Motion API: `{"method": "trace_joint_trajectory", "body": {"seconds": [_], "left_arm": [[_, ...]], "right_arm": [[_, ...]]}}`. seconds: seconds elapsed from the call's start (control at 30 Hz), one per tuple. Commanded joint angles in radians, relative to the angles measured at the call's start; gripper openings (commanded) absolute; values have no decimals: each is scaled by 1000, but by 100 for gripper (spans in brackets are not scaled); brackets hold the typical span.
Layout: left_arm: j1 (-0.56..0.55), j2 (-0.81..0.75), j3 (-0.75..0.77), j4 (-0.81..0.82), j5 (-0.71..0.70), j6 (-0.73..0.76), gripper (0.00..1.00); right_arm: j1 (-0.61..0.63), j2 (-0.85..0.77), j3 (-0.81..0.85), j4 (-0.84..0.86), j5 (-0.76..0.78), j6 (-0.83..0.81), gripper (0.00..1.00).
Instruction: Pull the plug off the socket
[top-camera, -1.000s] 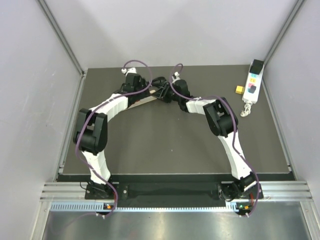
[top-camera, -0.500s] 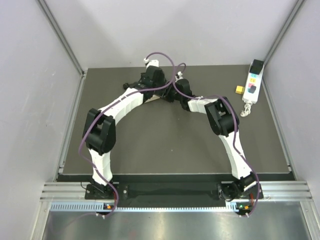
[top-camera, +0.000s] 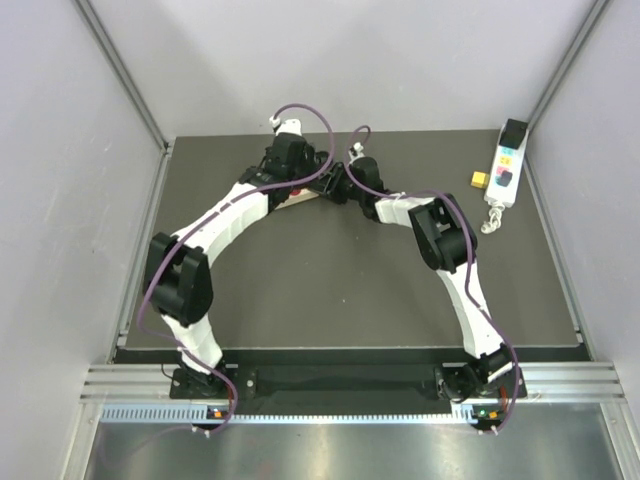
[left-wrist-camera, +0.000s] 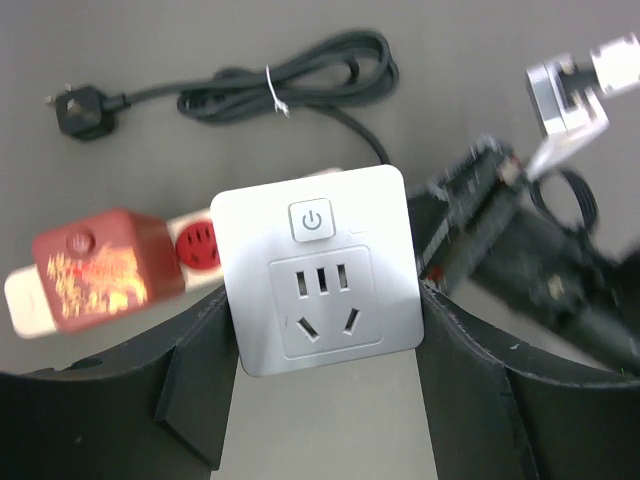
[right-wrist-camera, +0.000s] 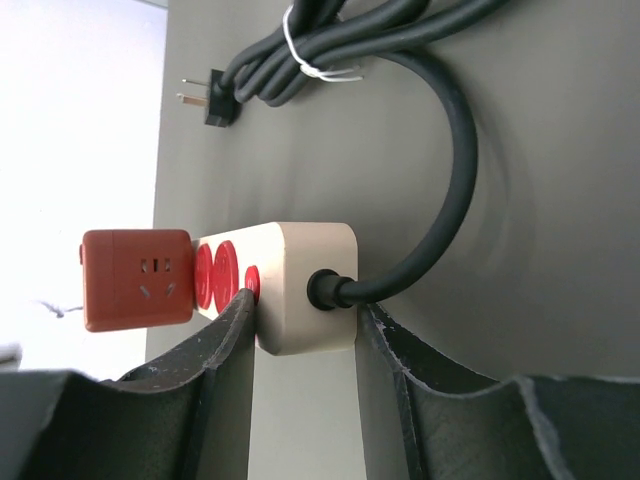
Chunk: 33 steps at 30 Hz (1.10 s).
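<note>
The left end effector (left-wrist-camera: 322, 310) holds the white plug adapter (left-wrist-camera: 318, 270), which looks already off the power strip (right-wrist-camera: 300, 270). The right end effector (right-wrist-camera: 303, 310) squeezes that strip.

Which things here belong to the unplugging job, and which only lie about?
In the job:
white adapter, held by the left gripper
power strip, held by the right gripper

Lying about:
button box
yellow block

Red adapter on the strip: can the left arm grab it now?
Probably not yet: the left gripper is shut on the white adapter, so it's full. The red adapter sits uncovered on the power strip close beside it; once the white one is released, the way looks free.
</note>
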Motion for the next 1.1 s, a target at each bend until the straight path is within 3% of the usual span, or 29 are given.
{"method": "trace_joint_trajectory", "body": {"seconds": [0.0,0.17,0.33,0.53,0.63,0.77,1.07], "left_arm": [[-8,-137,-63,37,68,-1,0],[-8,-204,-171,-7,239,-40,0],[-8,-262,-283,-77,469,-110,0],[-9,-336,-305,-278,615,-136,0],[-9,-414,-401,-227,727,-165,0],[-9,-506,-623,18,885,-299,0],[-31,-461,-739,53,985,-389,0]], "right_arm": [[-4,52,57,-41,-1,-76,9],[-10,60,85,-50,-47,-82,25],[-12,61,97,-57,-67,-95,28],[-10,52,91,-62,-73,-110,29],[-9,52,91,-70,-70,-125,29],[-4,49,88,-76,-73,-142,29],[4,43,85,-93,-83,-170,30]]}}
